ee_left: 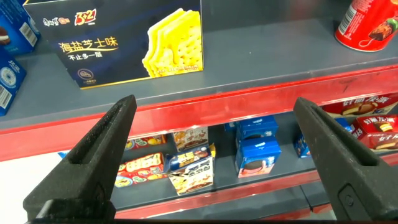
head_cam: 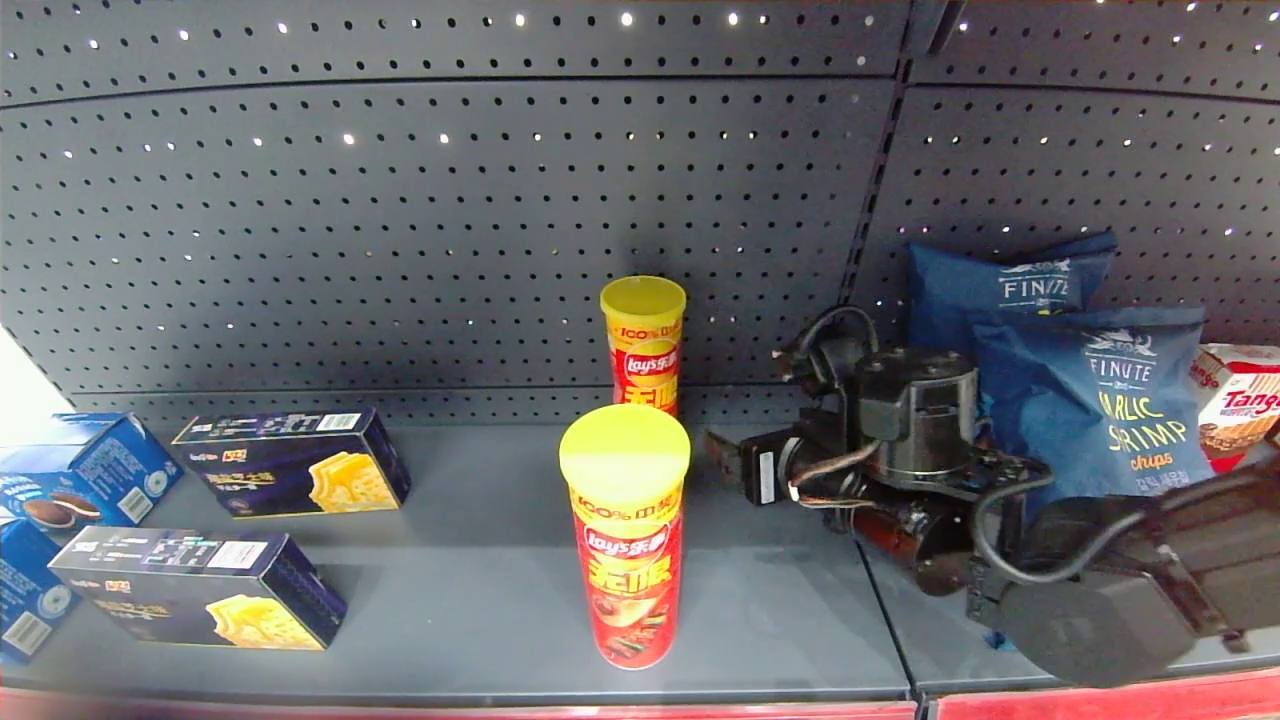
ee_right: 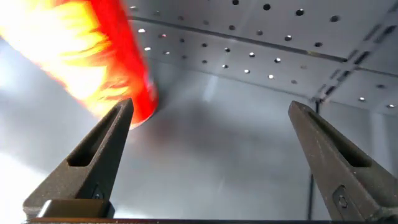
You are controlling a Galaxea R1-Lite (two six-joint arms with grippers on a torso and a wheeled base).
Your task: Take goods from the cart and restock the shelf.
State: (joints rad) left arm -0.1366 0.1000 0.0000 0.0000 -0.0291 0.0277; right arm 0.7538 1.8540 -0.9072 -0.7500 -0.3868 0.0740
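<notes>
The front chip can [head_cam: 625, 535] stands upright on the shelf [head_cam: 480, 590], near the right claw [head_cam: 742, 466] and to the robot's left of it, apart from its fingers. The rear chip can [head_cam: 643, 345] stands upright too, farther from that claw toward the perforated back panel [head_cam: 450, 200]. In the right wrist view the right claw [ee_right: 210, 106] is spread wide and pinches nothing. A red-and-yellow can [ee_right: 93, 50] shows just past one fingertip (which of the two cans it is, I cannot tell). The left claw [ee_left: 214, 102] is also spread and empty. It hangs out in front of the shelf's red front lip [ee_left: 249, 99], with a dark cracker box [ee_left: 124, 40] above and beyond it on the shelf and a can's base [ee_left: 367, 25] off toward the robot's right. Farther from the right claw, past the cans, lie two dark cracker boxes [head_cam: 290, 462] and some blue cookie boxes [head_cam: 85, 470]. Behind that claw's wrist lean blue snack bags [head_cam: 1100, 400]. As a judgement, both cans count as stocked, and the open space around them leaves room for more. With both claws empty, the next step is probably to fetch another item from the cart.
</notes>
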